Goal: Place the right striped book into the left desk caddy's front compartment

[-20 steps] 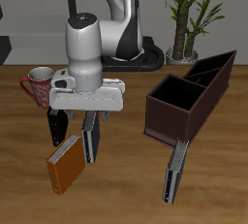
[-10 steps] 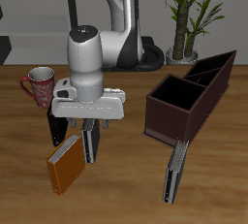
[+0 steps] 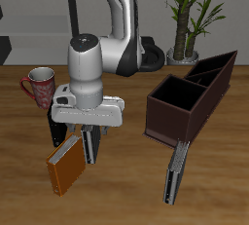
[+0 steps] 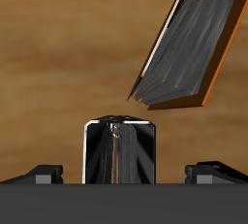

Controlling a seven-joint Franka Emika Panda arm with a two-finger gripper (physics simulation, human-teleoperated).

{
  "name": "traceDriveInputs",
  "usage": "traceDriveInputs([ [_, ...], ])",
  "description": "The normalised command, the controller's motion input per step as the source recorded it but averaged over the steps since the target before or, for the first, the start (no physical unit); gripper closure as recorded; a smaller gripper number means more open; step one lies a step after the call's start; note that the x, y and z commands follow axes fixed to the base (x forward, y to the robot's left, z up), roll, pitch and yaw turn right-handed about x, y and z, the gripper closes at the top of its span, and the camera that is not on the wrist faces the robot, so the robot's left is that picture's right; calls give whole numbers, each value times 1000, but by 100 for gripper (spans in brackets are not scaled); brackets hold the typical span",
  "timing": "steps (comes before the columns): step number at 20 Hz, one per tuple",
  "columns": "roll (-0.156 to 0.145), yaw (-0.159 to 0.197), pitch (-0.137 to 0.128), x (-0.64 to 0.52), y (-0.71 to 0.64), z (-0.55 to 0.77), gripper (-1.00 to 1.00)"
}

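The left striped book (image 3: 90,149) lies flat on the wooden table beside an orange book (image 3: 66,167). My gripper (image 3: 89,130) hangs straight above its far end with the jaws wide open. In the wrist view the striped book's end (image 4: 118,150) sits between my two fingertips (image 4: 44,175), centred under the gripper (image 4: 124,173), with a gap on each side. The other striped book (image 3: 175,170) lies near the table's front edge, below the dark brown desk caddy (image 3: 167,120), whose compartments show open and dark.
A plain black book (image 3: 58,130) stands just behind the orange book, close to my gripper. A red-patterned mug (image 3: 39,86) sits farther back. A potted plant (image 3: 190,19) stands behind the caddy. The orange book's corner (image 4: 189,44) lies close to the fingers.
The gripper has come down a little closer to the left striped book and shifted slightly. The jaws have stayed open. No object has moved.
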Motion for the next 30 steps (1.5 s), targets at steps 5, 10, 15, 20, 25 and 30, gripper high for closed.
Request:
traceDriveInputs([
  [5, 15, -7, 6, -45, 5, -38, 100],
  [10, 25, -35, -14, -120, 98, 115, 100],
  [15, 32, -30, -40, -220, 176, 272, 100],
  [20, 10, -40, -49, -359, 149, 361, 100],
  [25, -18, -49, -59, -354, 37, 368, 100],
  [30, 3, -31, -81, -474, 109, 356, 100],
])
